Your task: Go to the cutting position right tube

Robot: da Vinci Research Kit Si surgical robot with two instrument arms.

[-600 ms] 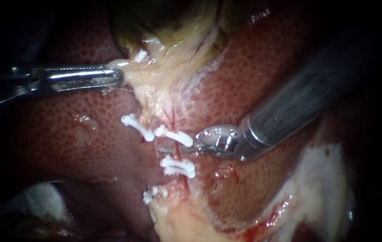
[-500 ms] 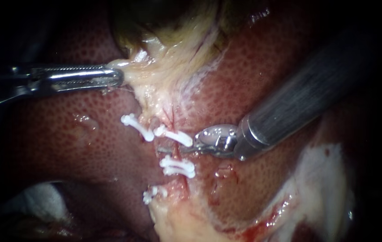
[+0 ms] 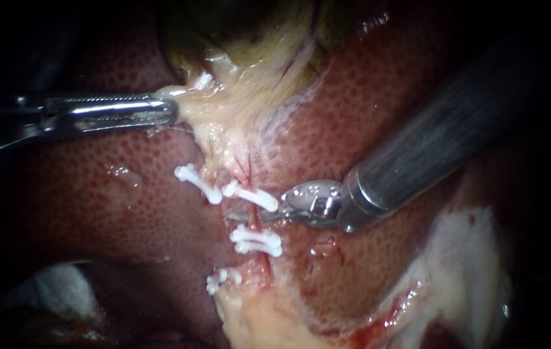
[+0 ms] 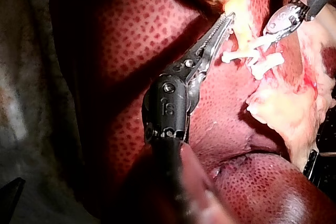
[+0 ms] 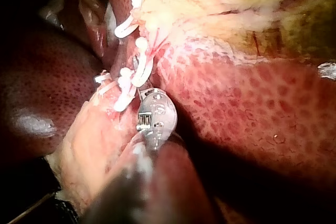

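The right instrument's pincer reaches in from the upper right, low over the liver. It looks nearly shut, its thin tip behind the right tube, a thin reddish strand between two white clips. Beyond, the left instrument's pincer lies level, clamped on pale tissue.

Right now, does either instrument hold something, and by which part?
The left instrument is shut on the pale yellowish tissue, at its edge. For the right instrument, whose tip lies between two white clips, it cannot be told.
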